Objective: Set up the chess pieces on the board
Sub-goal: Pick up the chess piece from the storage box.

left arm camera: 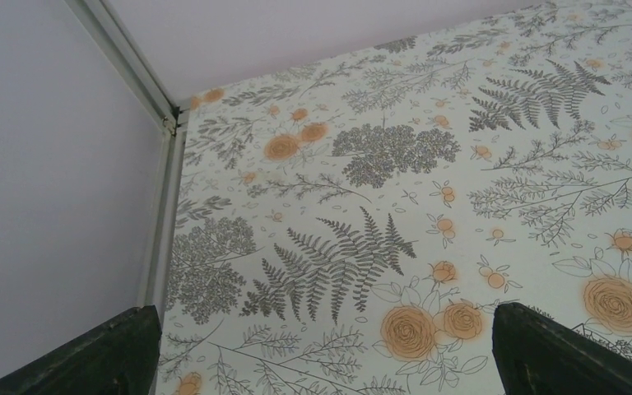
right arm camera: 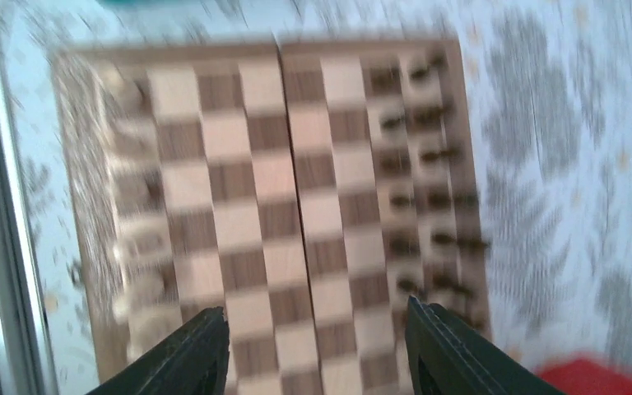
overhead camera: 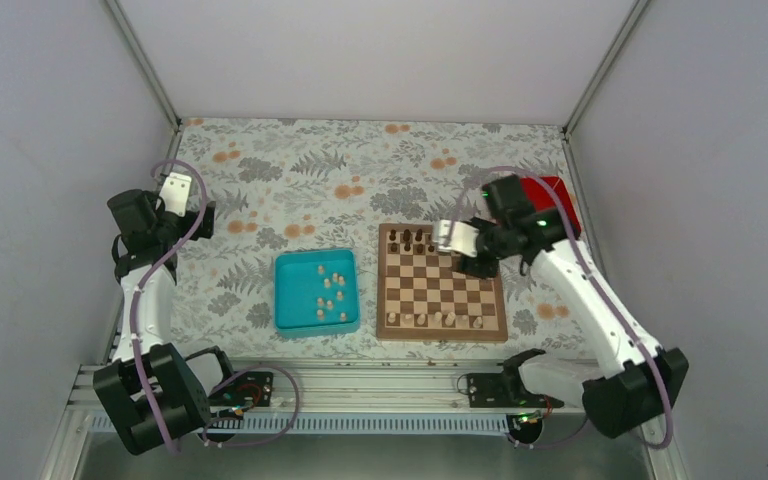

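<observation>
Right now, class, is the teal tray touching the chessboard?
Apart. The top view shows a strip of floral tablecloth between the teal tray and the chessboard, running along their facing edges.

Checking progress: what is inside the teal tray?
Roughly nine pale pieces sit scattered in the tray, mostly in its right half. Nothing covers them, but they are too small to tell their types or whether they stand upright.

The board's middle ranks give open passage between the dark chessmen crowding its far edge and the chess pieces lined along its near edge. The right gripper, jaws parted, hangs over the far right squares. A teal tray stands just left of the board, and a red box lies beyond its far right corner. The left gripper, jaws wide, hangs over bare tabletop.
</observation>
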You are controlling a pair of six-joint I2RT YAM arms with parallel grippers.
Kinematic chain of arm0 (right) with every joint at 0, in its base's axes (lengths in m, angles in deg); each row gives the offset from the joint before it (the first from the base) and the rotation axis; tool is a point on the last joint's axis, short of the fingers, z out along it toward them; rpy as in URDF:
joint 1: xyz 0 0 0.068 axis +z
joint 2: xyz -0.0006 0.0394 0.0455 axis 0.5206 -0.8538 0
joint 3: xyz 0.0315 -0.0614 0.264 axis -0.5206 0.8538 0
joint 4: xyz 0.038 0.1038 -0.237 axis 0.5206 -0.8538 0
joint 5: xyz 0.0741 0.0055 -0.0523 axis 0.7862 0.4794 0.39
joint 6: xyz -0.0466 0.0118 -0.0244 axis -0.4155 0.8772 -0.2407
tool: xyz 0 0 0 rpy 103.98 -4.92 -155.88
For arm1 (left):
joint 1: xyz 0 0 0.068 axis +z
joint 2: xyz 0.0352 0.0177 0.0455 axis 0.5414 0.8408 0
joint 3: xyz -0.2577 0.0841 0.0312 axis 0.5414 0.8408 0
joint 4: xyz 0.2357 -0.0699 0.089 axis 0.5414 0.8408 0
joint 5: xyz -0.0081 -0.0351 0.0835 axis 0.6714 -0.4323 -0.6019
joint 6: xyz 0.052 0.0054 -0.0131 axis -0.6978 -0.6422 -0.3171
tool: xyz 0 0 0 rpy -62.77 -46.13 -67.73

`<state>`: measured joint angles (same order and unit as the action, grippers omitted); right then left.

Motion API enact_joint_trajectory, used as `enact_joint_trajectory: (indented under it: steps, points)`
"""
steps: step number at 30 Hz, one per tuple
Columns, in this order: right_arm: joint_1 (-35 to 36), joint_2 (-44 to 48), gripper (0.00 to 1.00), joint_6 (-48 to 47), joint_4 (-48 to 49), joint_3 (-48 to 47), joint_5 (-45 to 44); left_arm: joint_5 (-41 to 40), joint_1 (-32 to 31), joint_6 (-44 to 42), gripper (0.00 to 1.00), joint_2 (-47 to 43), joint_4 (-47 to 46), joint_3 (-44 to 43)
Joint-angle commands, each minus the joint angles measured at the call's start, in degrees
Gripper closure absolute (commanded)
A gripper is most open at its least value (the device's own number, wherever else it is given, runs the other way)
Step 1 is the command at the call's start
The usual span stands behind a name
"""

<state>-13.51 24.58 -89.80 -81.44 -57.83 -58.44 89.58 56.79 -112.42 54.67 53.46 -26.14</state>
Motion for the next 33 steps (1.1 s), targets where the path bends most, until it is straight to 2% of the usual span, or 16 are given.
enact_joint_trajectory:
  steps: [1,5,10,16,21,25,33]
  points:
    - [15.1,-6.2,0.43,10.0,4.5,-5.9,-0.5,1.6,0.4,-0.5,0.00,-1.8,-1.1,-0.3]
    - [27.5,-14.8,0.43,14.1,9.8,-10.9,-4.3,2.4,0.4,-0.5,0.00,-2.2,-1.0,-0.3]
    - [36.6,-27.2,0.44,15.0,14.1,-16.7,-8.6,2.7,0.4,-0.2,0.00,-1.5,-1.0,-0.6]
    - [39.6,-42.7,0.47,16.3,14.5,-26.9,-8.4,2.6,0.4,-0.4,0.00,-2.2,-0.9,-0.4]
    - [41.2,-49.9,0.52,15.8,11.7,-32.6,-6.2,3.6,0.4,-0.4,0.00,-2.4,-0.8,-0.4]
    - [42.2,-53.6,0.59,15.9,9.7,-35.3,-4.4,4.2,0.4,-0.6,0.00,-1.9,-0.9,-0.3]
    - [43.8,-55.7,0.61,15.8,10.1,-35.6,-2.8,4.7,0.5,-0.5,0.00,-2.1,-0.8,-0.2]
